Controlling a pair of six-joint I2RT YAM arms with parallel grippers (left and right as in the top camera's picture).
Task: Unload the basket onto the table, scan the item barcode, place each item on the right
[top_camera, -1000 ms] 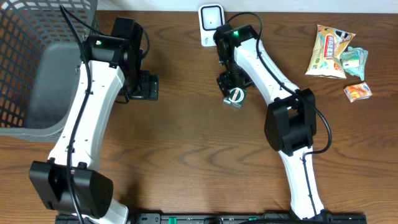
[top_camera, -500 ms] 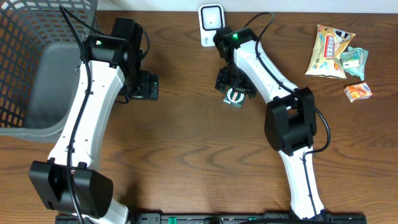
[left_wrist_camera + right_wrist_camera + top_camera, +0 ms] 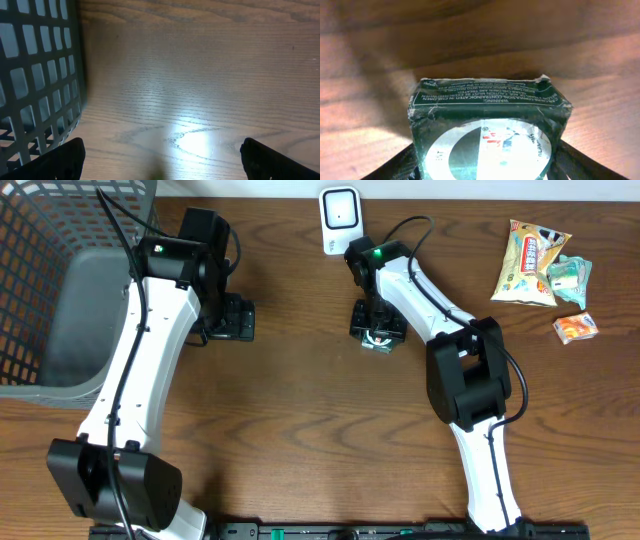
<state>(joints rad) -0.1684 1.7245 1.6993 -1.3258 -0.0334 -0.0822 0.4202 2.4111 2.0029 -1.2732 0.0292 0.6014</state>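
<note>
Around the white scanner at the back of the counter, a wire basket sits far off to its left. Well off to its right lie a yellow snack bag, a small green packet and an orange packet. Nothing lies on the open wood between the scanner and the dark green box, which rests on the counter just in front of it and slightly right. The right pincer is down over that box, a finger on either flank, but whether the pads are pressing on it I cannot tell. The left pincer hangs left of the scanner and nearer the basket, spread wide with only bare wood between its tips. Compared with a second ago, the right arm has swung in squarely above the box and its jaws have narrowed. The box and the left arm are where they were.
</note>
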